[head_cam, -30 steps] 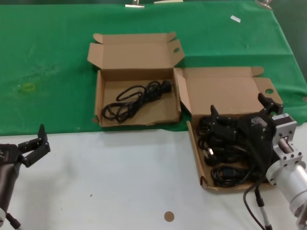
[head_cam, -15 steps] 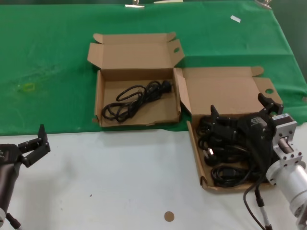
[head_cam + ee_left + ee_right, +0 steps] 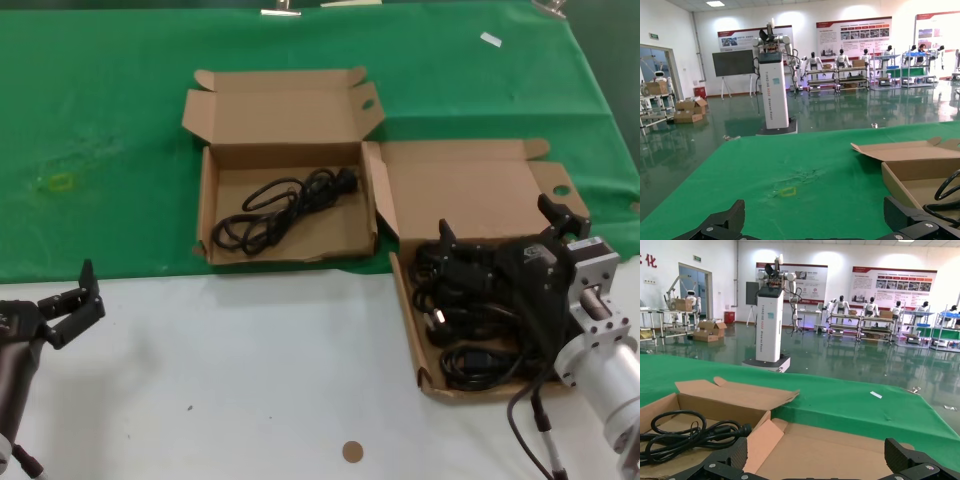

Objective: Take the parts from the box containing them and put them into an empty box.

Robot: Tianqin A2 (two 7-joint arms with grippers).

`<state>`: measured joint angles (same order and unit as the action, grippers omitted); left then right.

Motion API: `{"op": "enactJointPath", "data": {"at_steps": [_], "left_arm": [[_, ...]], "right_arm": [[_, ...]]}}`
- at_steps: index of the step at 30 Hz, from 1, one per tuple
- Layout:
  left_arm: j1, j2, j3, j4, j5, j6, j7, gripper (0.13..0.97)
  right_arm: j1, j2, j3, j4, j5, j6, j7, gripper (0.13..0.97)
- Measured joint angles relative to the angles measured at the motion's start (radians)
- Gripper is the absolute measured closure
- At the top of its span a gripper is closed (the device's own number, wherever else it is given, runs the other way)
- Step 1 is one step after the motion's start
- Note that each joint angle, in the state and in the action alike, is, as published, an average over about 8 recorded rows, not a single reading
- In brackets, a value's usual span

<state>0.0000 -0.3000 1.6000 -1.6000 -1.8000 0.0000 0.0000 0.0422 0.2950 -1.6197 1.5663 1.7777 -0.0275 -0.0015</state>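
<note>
robot lab hall, display robots point(image 3: 841, 304), wall posters point(image 3: 853, 36)

You won't find any change across these views: the right end effector point(image 3: 498, 232) sits where it was over the cords point(image 3: 470, 310), and nothing around it has shifted.

Legible text: red "化" on the wall. Wall posters point(image 3: 894, 284) and white pillar point(image 3: 774, 90) carry lettering too small to read; boxes unmarked.
</note>
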Motion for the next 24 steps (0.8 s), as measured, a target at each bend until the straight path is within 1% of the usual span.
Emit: {"op": "enactJointPath", "data": {"at_steps": [24], "left_arm": [[0.0,0.0,0.0,0.0,0.0,0.0,0.0,0.132]], "right_arm": [[0.0,0.0,0.0,0.0,0.0,0.0,0.0,0.129]]}}
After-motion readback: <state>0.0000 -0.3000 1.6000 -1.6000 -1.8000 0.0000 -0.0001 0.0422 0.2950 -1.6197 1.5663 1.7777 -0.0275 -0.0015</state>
